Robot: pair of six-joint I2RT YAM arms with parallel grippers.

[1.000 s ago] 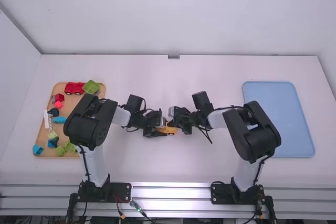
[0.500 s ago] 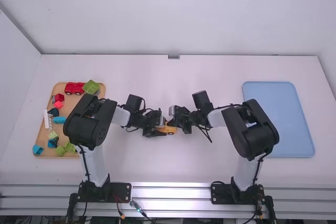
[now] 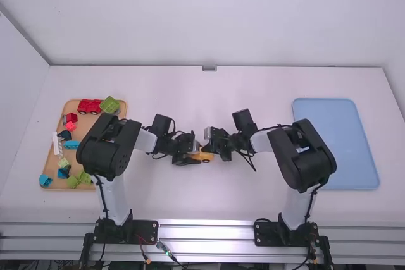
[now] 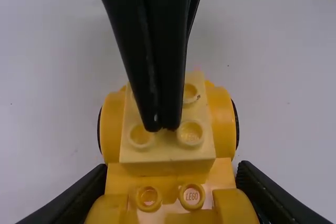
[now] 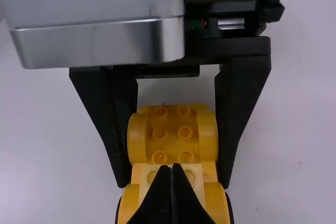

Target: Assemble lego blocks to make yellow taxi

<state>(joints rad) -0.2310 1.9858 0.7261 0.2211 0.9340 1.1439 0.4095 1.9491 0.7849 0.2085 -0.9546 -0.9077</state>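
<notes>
At the table's middle, my left gripper (image 3: 193, 155) is shut on the yellow car base (image 3: 206, 156). Its fingers, seen in the left wrist view, flank the yellow car base (image 4: 170, 172), making the left gripper (image 4: 172, 187) span its sides. A pale yellow studded brick (image 4: 167, 148) sits across the base between the rounded fenders. From the other side comes my right gripper (image 3: 210, 146), over the car. In the right wrist view the right gripper (image 5: 171, 167) has its fingertips together, on or just above the pale brick (image 5: 196, 178); contact is hard to tell.
On the left, an orange-brown tray (image 3: 61, 111) holds a red wheeled base (image 3: 89, 106), a green block (image 3: 109, 104) and several other blocks, partly beneath the left arm. A blue tray (image 3: 342, 143) lies on the right, beside the right arm.
The right arm's elbow has shifted slightly to the left and away from the camera. Both grippers and the yellow car base stay in nearly the same place.
</notes>
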